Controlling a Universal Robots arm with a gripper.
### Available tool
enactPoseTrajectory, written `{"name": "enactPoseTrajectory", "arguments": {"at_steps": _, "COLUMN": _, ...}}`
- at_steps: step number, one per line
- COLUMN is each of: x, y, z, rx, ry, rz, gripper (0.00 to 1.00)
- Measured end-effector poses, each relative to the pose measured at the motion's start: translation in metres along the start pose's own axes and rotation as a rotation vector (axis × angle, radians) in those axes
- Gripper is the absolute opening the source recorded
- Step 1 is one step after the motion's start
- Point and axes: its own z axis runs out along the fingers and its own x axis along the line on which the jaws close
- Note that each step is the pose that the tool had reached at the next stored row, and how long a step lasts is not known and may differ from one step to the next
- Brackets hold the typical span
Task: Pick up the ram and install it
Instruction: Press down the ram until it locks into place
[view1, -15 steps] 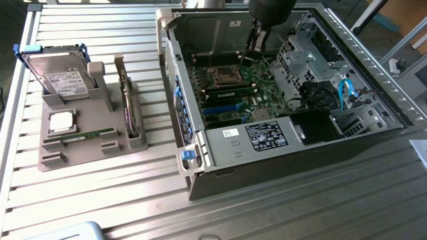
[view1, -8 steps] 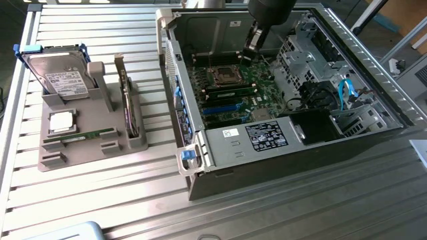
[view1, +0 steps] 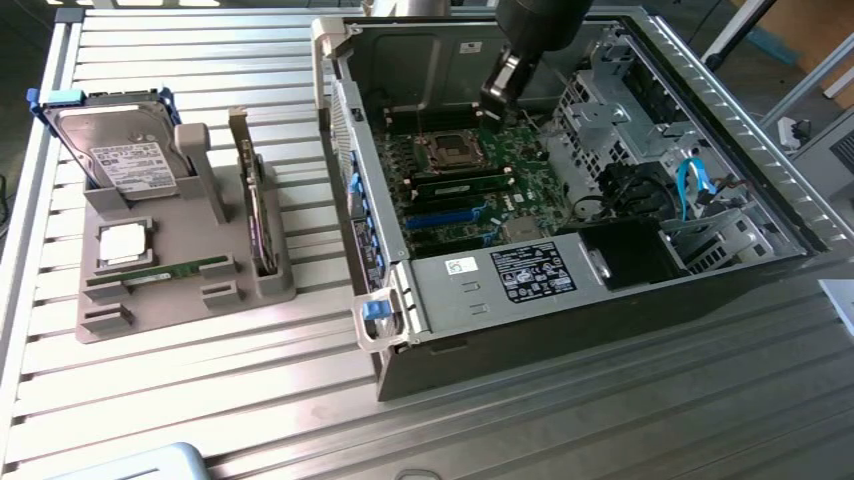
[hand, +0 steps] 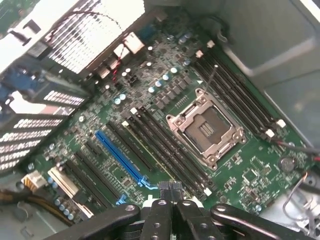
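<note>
Exterior view: ram (view1: 470, 186), a light, stiff, fragile stick best held by its long edges, seated beside the processor socket (view1: 441, 150); gripper (hand: 169, 192) above it, fingers pressed together.

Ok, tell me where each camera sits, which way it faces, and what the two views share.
Exterior view: off the arm, high above the slatted table, angled down at the open computer case and the grey parts holder, where the ram lies beside the hard drive; the dark arm with its gripper reaches into the case.
Wrist view: on the wrist inside the case, looking down at the motherboard; the gripper shows at the frame edge.
Shared: the motherboard and its empty processor socket.
</note>
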Motion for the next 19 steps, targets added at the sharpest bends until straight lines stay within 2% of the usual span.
{"name": "enactPoseTrajectory", "arguments": {"at_steps": 9, "x": 0.0, "y": 0.0, "z": 0.0, "rx": 0.0004, "ry": -0.0031, "rz": 0.105, "gripper": 0.1}}
{"name": "enactPoseTrajectory", "arguments": {"at_steps": 19, "x": 0.0, "y": 0.0, "z": 0.0, "rx": 0.0002, "ry": -0.0074, "rz": 0.275, "gripper": 0.1}}
